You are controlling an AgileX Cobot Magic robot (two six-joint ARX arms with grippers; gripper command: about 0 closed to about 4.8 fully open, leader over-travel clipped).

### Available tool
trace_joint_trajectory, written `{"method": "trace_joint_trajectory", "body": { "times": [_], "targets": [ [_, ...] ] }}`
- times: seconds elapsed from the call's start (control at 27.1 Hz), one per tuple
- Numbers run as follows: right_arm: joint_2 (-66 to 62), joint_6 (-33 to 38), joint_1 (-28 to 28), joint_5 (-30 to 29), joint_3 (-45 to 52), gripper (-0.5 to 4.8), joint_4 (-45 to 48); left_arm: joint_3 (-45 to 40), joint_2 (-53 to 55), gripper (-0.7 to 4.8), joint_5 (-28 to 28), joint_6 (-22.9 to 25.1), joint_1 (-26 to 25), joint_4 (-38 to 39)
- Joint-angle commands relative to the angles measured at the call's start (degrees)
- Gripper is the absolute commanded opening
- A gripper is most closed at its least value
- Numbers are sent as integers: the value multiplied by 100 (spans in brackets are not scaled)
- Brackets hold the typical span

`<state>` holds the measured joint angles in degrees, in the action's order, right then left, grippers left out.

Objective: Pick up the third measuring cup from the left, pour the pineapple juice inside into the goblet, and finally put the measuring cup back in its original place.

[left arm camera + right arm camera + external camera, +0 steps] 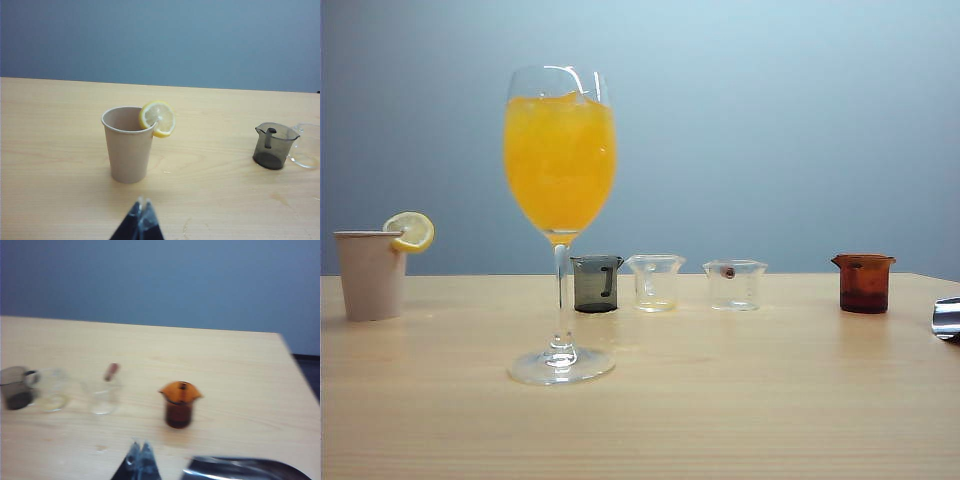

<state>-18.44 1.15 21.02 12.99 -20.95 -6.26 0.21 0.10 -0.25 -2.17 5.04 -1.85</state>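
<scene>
The third measuring cup (734, 285) stands upright in the row along the back of the counter (720, 420), its reddish-brown spot at the rim, a clear cup (655, 282) just to its left and the amber-brown cup (863, 283) well apart toward the right edge. It looks empty; the goblet (560, 220) — nearer the front, left of the row — is full of orange drink.

The right gripper (141, 450) is the nearer one, hanging nearly shut in front of the row, the cup lying ahead and to its left. The left gripper (142, 207), shut on nothing, faces the paper cup (129, 145) near the left edge.

Bare wood surrounds the cup — room enough.
</scene>
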Motion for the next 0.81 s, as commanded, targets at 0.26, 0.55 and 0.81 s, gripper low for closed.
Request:
{"method": "trace_joint_trajectory", "body": {
  "times": [0.26,0.55,0.81],
  "targets": [
    [1491,-4,-1252,-850,1082,-1,103,20,4,8,7,22,2,-35],
    [1840,-4,-1698,-1416,1775,-1,855,20,4,8,7,22,2,-33],
    [1840,0,-1707,-1416,2090,-1,1252,20,4,8,7,22,0,-35]
  ]
}}
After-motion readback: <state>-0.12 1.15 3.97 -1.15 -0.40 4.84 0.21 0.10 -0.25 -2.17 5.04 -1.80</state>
